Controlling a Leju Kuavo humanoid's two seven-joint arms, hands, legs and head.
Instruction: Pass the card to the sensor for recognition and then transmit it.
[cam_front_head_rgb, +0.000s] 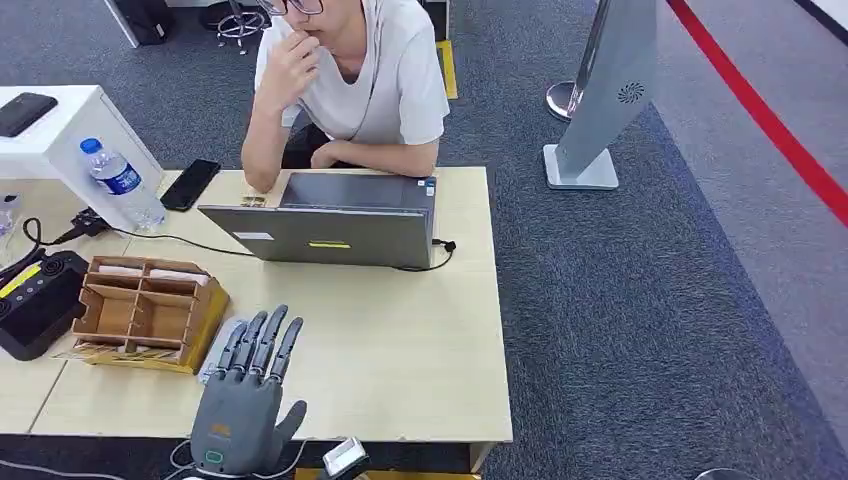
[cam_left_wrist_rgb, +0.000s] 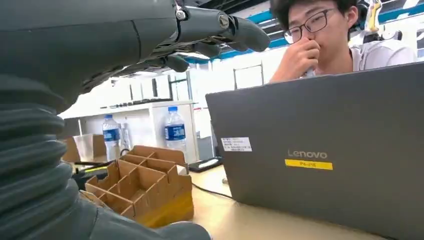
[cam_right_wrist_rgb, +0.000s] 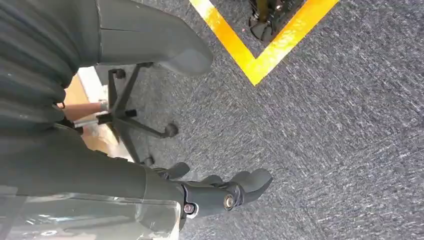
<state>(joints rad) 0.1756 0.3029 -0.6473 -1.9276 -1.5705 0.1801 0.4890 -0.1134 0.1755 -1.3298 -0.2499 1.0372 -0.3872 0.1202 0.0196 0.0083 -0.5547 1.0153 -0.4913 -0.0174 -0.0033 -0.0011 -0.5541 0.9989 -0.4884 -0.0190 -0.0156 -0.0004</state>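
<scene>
At the lower left of the head view, the left hand (cam_front_head_rgb: 243, 400) hovers over the table (cam_front_head_rgb: 400, 340) with its fingers stretched out side by side, holding nothing. Its fingertips reach over a pale flat card (cam_front_head_rgb: 218, 350), lying just right of the cardboard organizer (cam_front_head_rgb: 145, 312). Above it stands a grey laptop (cam_front_head_rgb: 330, 230), with a person (cam_front_head_rgb: 350, 80) behind. The right hand (cam_right_wrist_rgb: 220, 192) hangs over carpet, fingers loosely curled, empty.
</scene>
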